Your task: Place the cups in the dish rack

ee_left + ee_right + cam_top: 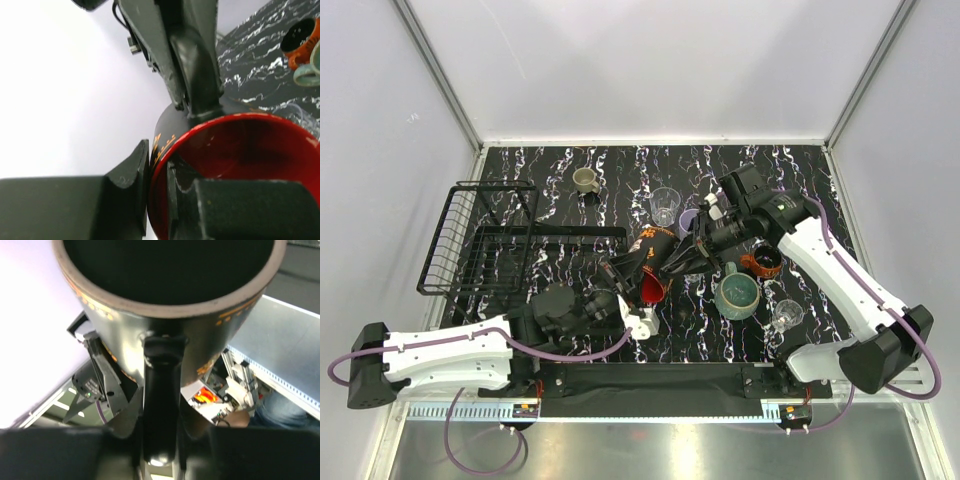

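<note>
A red cup, black outside with orange marks and red inside, hangs tilted above the table's middle, held by both grippers. My left gripper is shut on its rim: in the left wrist view one finger is outside the wall and one inside the red cup. My right gripper is shut on the cup's handle, with the cup's black body above the right gripper. The black wire dish rack stands at the left with no cups in it.
On the table stand an olive-beige mug, a clear glass, a lavender cup, a teal mug, a copper-rimmed dark mug and a second clear glass. White walls enclose the table.
</note>
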Robot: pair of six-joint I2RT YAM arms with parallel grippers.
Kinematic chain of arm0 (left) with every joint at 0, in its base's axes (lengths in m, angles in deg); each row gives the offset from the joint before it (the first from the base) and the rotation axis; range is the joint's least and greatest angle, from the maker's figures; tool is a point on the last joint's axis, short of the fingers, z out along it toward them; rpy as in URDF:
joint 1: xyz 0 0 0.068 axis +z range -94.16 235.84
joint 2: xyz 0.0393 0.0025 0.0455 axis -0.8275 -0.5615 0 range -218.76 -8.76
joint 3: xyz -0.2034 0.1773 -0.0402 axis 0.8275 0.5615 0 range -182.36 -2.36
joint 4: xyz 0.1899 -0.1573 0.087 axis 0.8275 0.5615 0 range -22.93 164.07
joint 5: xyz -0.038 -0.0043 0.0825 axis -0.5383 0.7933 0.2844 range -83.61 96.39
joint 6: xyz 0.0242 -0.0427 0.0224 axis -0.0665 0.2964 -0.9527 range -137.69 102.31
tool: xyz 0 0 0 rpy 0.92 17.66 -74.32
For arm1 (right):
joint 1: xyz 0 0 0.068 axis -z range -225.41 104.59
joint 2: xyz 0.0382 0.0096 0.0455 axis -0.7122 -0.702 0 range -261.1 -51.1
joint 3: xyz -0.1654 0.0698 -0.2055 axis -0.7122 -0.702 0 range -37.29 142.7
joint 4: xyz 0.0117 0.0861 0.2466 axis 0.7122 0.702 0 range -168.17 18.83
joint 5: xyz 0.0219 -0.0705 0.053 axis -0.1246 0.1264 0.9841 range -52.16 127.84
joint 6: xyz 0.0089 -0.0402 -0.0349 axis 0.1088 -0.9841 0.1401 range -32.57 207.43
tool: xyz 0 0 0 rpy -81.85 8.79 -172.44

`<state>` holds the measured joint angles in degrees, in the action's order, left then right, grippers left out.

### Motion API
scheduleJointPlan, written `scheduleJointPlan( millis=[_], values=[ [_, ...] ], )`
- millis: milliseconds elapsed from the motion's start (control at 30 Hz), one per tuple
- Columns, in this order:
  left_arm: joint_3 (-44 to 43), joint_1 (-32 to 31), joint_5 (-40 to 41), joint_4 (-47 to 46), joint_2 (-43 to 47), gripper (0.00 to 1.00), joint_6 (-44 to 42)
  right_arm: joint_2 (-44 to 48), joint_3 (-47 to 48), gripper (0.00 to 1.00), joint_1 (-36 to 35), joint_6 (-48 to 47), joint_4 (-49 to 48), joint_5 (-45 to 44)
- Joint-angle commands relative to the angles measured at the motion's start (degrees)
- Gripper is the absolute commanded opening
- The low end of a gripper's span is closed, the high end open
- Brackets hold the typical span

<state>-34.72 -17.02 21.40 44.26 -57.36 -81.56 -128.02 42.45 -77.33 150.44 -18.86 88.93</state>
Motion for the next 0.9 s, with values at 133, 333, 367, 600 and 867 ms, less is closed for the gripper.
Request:
scheduleJointPlan(
  millis=[133,333,367,600,867],
  values=[
    [-6.1,-0.6,-1.9,-16.8,0.5,0.00,0.6,0.1,2.3,0.00,-3.4,-3.8,-4.1,0.6],
    [-5.3,-0.8,1.3,-15.8,3.3,0.28,5.0,-0.3,6.6,0.00,-3.3,-11.4,-1.4,-5.6],
    [-4.8,-0.9,2.4,-15.3,4.6,0.29,7.1,-0.1,6.3,0.00,-3.3,-11.9,-2.5,-6.6],
    [-10.1,-0.8,4.3,-2.9,11.5,0.56,20.9,-1.6,9.9,0.00,-3.4,-20.5,-1.0,-17.6],
    [-24.9,-0.7,19.6,23.0,17.6,0.99,55.8,-2.8,8.1,0.00,-4.6,-29.0,-7.7,-28.5]
  ],
)
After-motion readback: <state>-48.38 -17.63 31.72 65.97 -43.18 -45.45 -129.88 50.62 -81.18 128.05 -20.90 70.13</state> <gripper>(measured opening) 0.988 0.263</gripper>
